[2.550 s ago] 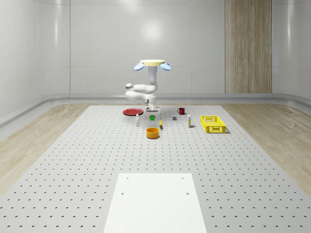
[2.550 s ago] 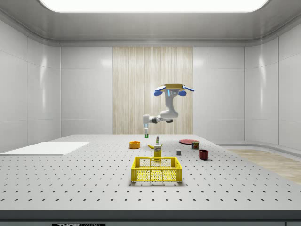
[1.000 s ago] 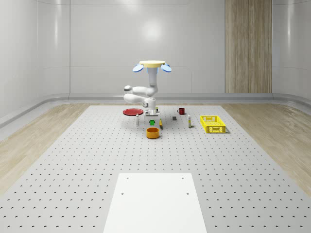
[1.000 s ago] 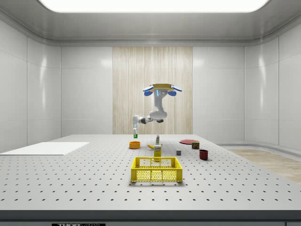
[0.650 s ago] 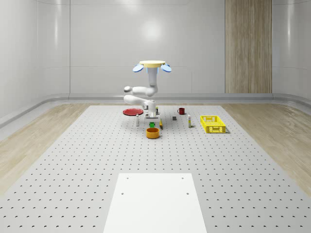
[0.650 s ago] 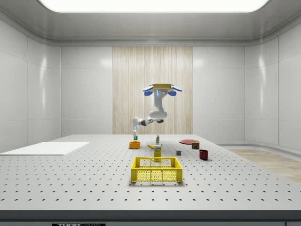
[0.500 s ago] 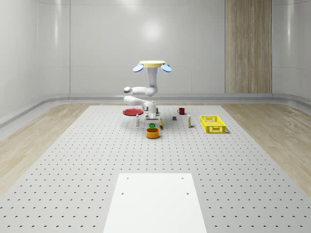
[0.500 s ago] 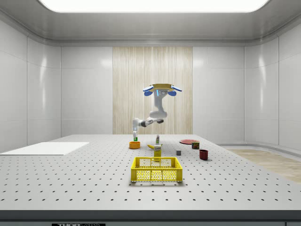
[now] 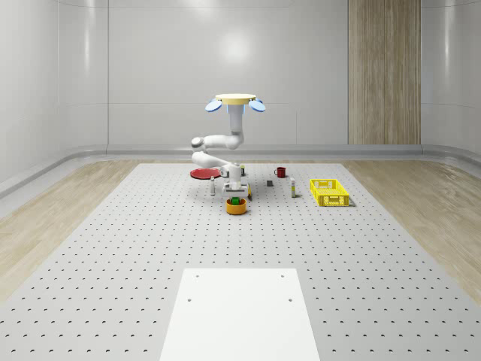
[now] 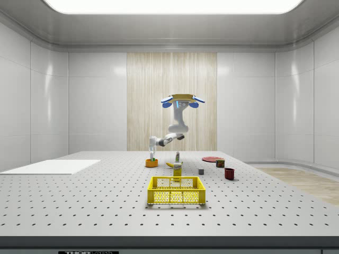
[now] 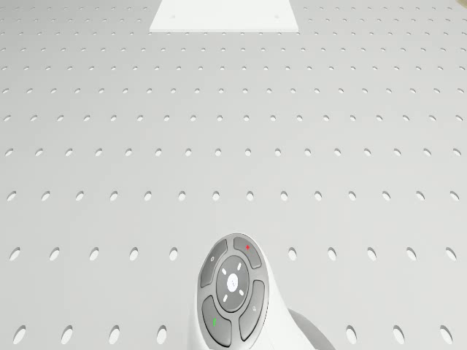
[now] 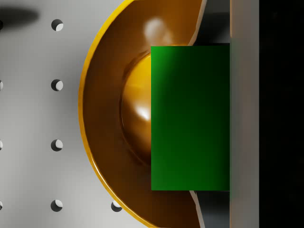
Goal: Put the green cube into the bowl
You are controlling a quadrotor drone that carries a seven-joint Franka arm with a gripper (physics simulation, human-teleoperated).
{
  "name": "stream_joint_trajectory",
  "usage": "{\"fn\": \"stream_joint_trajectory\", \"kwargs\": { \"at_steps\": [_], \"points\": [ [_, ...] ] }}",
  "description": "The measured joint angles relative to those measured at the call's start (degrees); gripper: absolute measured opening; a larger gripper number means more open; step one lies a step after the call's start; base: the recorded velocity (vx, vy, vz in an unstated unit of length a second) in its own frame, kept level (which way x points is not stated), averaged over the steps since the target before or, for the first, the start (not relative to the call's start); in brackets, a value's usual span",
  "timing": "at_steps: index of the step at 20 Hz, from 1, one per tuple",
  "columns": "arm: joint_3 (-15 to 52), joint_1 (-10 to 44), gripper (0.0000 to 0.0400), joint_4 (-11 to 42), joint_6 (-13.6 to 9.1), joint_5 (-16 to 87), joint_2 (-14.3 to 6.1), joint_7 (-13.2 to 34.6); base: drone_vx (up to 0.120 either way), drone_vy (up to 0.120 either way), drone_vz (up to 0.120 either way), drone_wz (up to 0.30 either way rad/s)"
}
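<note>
The orange bowl (image 9: 237, 207) stands on the perforated table, and the drone (image 9: 235, 100) hovers above and just behind it. The arm bends down so that my gripper (image 9: 236, 193) hangs right over the bowl (image 10: 151, 163). The green cube (image 9: 236, 200) sits at the bowl's rim level, under my gripper (image 10: 152, 156). In the wrist view the green cube (image 12: 190, 116) lies flush against one grey finger (image 12: 244, 114), with the bowl's hollow (image 12: 111, 118) directly beneath it. My gripper is shut on the cube.
A yellow crate (image 9: 330, 192) stands to the whole-scene view's right of the bowl. A red plate (image 9: 204, 174) and a red mug (image 9: 280, 171) lie farther back, with small bottles and boxes near the bowl. A white pad (image 9: 239, 312) covers the near table.
The drone came from beyond the bowl toward it, carrying the cube. Over the last second the arm lowered the cube from above the bowl down to its rim.
</note>
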State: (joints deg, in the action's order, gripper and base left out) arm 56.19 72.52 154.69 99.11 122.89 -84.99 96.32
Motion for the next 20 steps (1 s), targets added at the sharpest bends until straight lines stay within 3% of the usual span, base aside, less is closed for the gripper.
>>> {"fn": "stream_joint_trajectory", "kwargs": {
  "at_steps": [5,9,20],
  "points": [
    [-2.36,0.36,0.0251,-1.64,0.64,2.45,1.22,-0.36,0.000,0.000,0.000,0.000],
    [-3.04,0.18,0.0345,-2.08,0.47,3.31,1.93,-0.60,0.000,0.000,0.000,0.000],
    [1.20,-2.11,0.0395,1.31,-3.10,-0.22,2.08,-1.06,0.000,0.000,0.000,0.000]
  ]
}}
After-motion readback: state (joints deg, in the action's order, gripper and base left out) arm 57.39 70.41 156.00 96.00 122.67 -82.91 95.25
